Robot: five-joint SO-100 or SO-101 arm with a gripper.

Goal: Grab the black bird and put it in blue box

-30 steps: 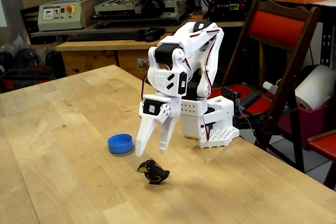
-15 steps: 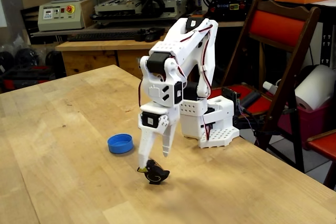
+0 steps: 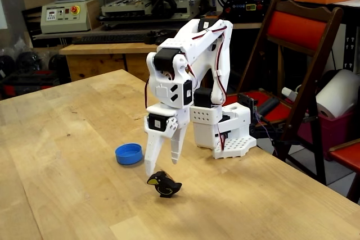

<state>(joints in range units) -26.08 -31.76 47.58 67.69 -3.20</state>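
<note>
Clearly a light job, judged from the fixed view:

Bird's place: the black bird (image 3: 164,184) stands upright on the worktop (image 3: 67,161), low and just left of the frame's centre, yellow beak turned toward the left edge.

Bird's make: it looks like a thin, flat, stiff cut-out figure; I judge it very light, hard rather than soft, and likely smooth on its faces, so it could tip or slide from a small push.

Where to hold: across its flat faces, over the upper body, seems the best grip; the beak and tail ends look too narrow.

Fingers: the fingers (image 3: 152,164) are spread apart and point down, holding nothing.

Bird against fingers: the bird sits just below the tips, its head near the left, longer finger; whether that tip touches the head I cannot tell. The shorter finger hangs higher, above and a little right of the bird.

Blue box: the blue box (image 3: 129,154), a low round dish, lies on the worktop up and left of the bird, near but apart.
</note>
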